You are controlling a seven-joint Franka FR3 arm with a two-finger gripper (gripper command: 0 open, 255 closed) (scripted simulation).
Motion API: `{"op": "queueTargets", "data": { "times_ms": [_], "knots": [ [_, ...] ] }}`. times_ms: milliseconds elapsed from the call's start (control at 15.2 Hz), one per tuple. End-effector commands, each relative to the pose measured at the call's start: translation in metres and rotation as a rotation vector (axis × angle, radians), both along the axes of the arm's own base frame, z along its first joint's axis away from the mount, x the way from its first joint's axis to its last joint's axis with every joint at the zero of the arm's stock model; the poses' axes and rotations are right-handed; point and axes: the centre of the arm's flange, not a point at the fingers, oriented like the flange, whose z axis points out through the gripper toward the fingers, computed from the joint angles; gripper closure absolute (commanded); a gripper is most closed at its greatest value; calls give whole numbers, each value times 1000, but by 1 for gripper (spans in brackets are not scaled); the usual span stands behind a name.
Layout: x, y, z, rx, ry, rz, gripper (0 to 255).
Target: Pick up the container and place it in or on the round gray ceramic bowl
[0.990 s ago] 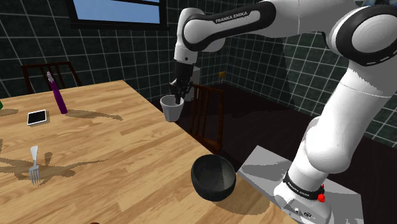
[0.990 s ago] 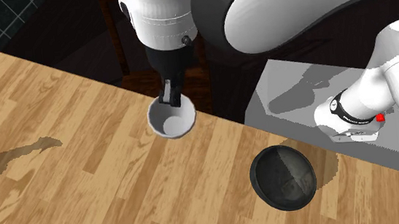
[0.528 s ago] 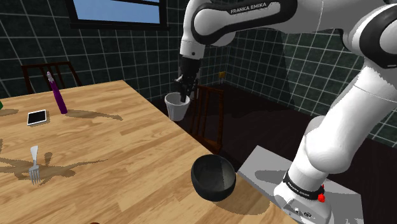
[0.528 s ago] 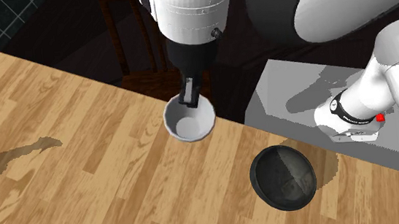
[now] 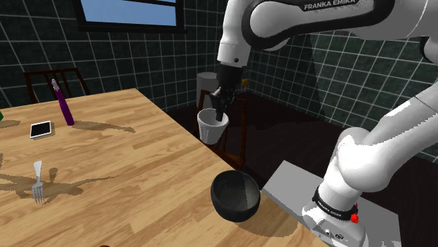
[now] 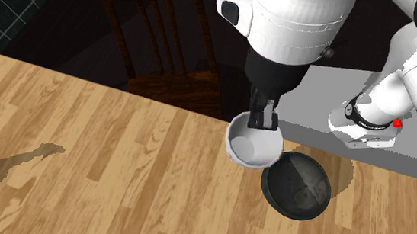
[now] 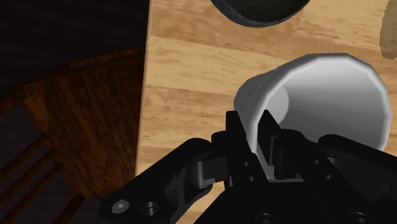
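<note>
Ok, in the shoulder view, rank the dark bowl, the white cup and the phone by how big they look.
1. dark bowl, nearest the camera.
2. white cup.
3. phone, smallest, but farthest off, so its real size is unsure.
</note>
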Motion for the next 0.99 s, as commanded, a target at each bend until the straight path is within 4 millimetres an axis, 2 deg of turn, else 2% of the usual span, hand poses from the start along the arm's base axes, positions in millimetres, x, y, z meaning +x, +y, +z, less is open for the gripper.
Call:
{"op": "queueTargets", "data": {
  "times_ms": [0,528,594,924],
  "knots": [
    [-26,7,0,0,0,-1,255],
    [-129,31,14,0,0,-1,255],
    [-135,32,14,0,0,-1,255],
    [-135,32,-12,0,0,-1,255]
  ]
}}
